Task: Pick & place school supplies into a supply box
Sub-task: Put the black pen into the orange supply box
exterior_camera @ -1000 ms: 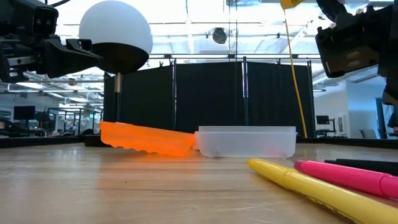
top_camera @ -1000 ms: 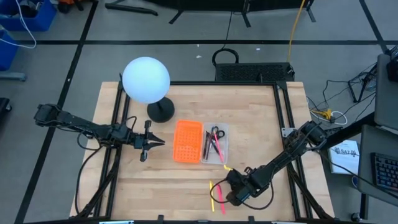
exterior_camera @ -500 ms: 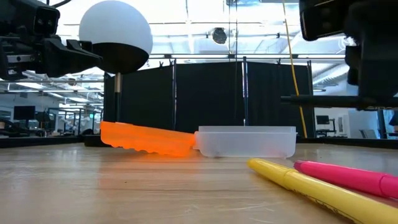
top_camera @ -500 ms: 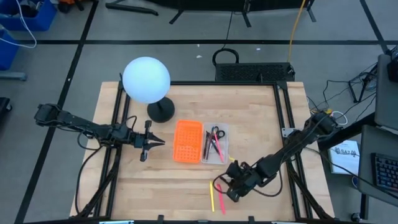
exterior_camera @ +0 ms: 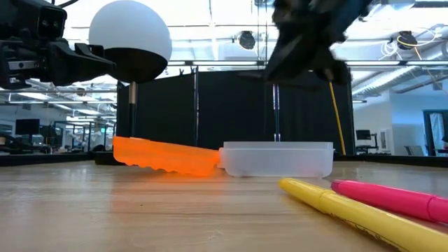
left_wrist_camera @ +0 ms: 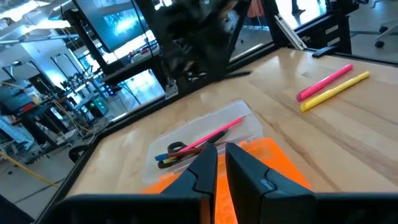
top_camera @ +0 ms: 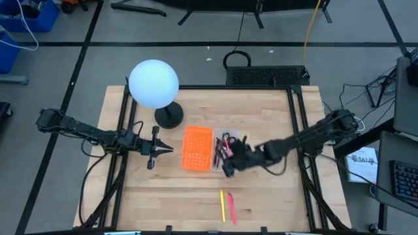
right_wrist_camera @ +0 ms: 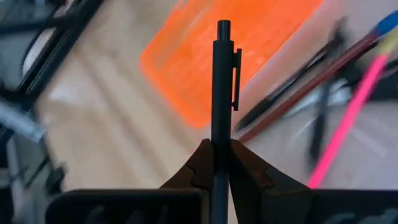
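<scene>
Over the box: right claw clamped on a slim black pen, straight round barrel with a side clip, pen sticking forward past the fingertips. High view puts this claw at the clear tray's near right edge.
Box: shallow rectangular clear plastic tray joined to an equal-sized orange lid with a moulded grid texture, lid lying open flat to the tray's left. Low view shows the tray as frosted, with rounded corners, and the lid bumpy along its underside.
In the tray: black-handled scissors with loop handles, a thin pink pencil lying diagonally, plus dark thin pens along the lid side.
Outside the tray: yellow marker and pink marker, smooth plastic cylinders, side by side on the worktop nearer the front edge, well apart from the box.
Left claw: hovering left of the orange lid, fingers drawn close together with a narrow gap, nothing between them.
Worktop: pale wood planks, matte grain, black metal frame round it.
Lamp: white matte globe on a round black base, standing behind the lid, apart from it.
</scene>
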Robot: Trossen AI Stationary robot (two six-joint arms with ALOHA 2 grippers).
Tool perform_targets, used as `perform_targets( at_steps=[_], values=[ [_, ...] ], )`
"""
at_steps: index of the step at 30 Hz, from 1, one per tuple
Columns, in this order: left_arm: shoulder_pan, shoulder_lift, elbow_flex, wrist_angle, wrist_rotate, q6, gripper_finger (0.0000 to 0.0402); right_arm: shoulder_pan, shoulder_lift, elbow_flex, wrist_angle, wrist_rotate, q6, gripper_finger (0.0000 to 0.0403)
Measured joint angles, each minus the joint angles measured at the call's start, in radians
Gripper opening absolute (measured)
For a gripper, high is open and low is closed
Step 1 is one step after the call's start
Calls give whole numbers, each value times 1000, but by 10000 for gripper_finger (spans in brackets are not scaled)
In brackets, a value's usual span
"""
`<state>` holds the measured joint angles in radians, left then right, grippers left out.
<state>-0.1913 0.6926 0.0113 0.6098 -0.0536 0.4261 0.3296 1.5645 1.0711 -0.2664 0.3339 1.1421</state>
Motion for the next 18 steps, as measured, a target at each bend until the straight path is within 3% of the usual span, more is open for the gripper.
perform_targets(
  at_steps=[9,18],
  values=[
    [0,0,0,-6,0,-10,42,-229,9,-95,122,-91,55,19],
    [0,0,0,-9,0,-11,42,-277,10,-252,250,-175,153,19]
  ],
)
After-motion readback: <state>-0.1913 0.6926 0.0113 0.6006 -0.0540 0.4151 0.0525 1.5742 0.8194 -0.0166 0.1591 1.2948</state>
